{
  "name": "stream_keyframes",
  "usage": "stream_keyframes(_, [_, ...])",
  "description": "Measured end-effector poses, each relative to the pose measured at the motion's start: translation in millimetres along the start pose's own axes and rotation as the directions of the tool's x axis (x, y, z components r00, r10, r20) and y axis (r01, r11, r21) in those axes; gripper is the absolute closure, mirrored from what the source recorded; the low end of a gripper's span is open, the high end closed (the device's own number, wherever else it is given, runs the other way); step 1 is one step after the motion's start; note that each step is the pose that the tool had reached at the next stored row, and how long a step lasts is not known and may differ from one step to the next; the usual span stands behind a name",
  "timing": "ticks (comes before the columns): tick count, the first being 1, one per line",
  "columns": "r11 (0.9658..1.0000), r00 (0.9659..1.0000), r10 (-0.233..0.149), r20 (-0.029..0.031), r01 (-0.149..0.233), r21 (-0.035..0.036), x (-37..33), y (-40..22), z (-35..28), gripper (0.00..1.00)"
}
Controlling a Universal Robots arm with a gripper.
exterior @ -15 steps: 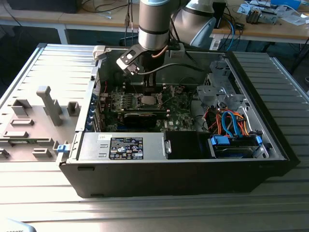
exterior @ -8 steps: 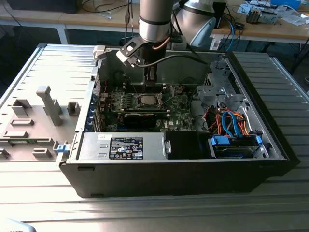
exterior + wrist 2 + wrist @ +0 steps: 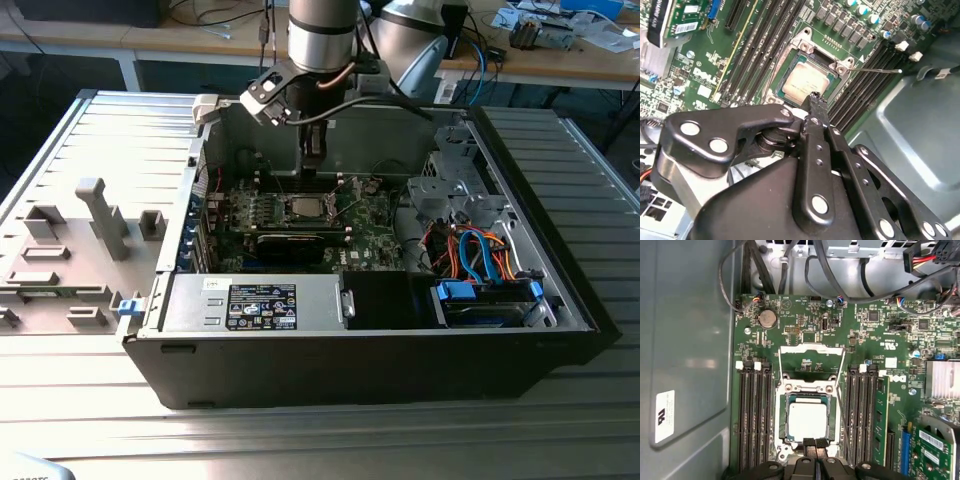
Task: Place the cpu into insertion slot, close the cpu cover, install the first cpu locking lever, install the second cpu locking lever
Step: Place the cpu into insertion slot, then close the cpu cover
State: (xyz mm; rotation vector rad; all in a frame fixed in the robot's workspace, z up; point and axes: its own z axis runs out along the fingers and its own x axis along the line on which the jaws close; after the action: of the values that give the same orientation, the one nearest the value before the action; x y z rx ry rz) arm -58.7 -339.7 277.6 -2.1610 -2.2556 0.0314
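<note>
The cpu (image 3: 807, 422) lay flat in the insertion slot (image 3: 782, 412) on the green motherboard (image 3: 805, 320), silvery top up; seating looked done. The cpu cover (image 3: 812, 346) stood swung back from its hinge, its window showing the board behind, so closing it seemed the step in hand. The end effector (image 3: 815, 442) hovered well above the cpu, clenched on nothing, tips together. To do it well, I judged the push should land on the cover's metal rail, never on the chip; the motion should follow the hinge's arc gently. The thin locking lever (image 3: 875, 70) stuck out sideways over the memory slots (image 3: 752, 415); it should stay clear of the descending frame.
</note>
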Motion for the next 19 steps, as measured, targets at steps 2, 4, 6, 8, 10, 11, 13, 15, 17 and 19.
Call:
stream_keyframes(2, [1.0, 1.0, 0.0, 0.0, 0.0, 0.0001, 0.0, -0.1, -4.0, 0.89])
stream_keyframes(4, [1.0, 1.0, 0.0, 0.0, 0.0, 0.0001, 0.0, -0.2, -7.5, 0.89])
stream_keyframes(6, [1.0, 1.0, 0.0, 0.0, 0.0, 0.0, 0.0, -0.3, -10.0, 0.89])
stream_keyframes(8, [1.0, 1.0, 0.0, -0.0002, 0.0, -0.0001, 0.0, -0.3, -12.0, 0.89])
stream_keyframes(10, [1.0, 1.0, 0.0, -0.0001, 0.0, 0.0, 0.0, -0.3, -12.0, 0.89])
stream_keyframes(11, [1.0, 1.0, 0.0, 0.0, 0.0, 0.0, 0.0, -0.3, -12.1, 0.89])
stream_keyframes(13, [1.0, 1.0, 0.0, 0.0, 0.0, 0.0, 0.0, -0.3, -12.1, 0.89])
stream_keyframes(15, [1.0, 1.0, 0.0, 0.0001, 0.0, 0.0, 0.0, -0.3, -12.2, 0.89])
stream_keyframes(17, [1.0, 1.0, 0.0, 0.0, 0.0, 0.0, 0.0, -0.3, -12.2, 0.89])
stream_keyframes(19, [1.0, 1.0, 0.0, 0.0002, 0.0, 0.0001, -0.1, 0.1, -12.3, 0.89])
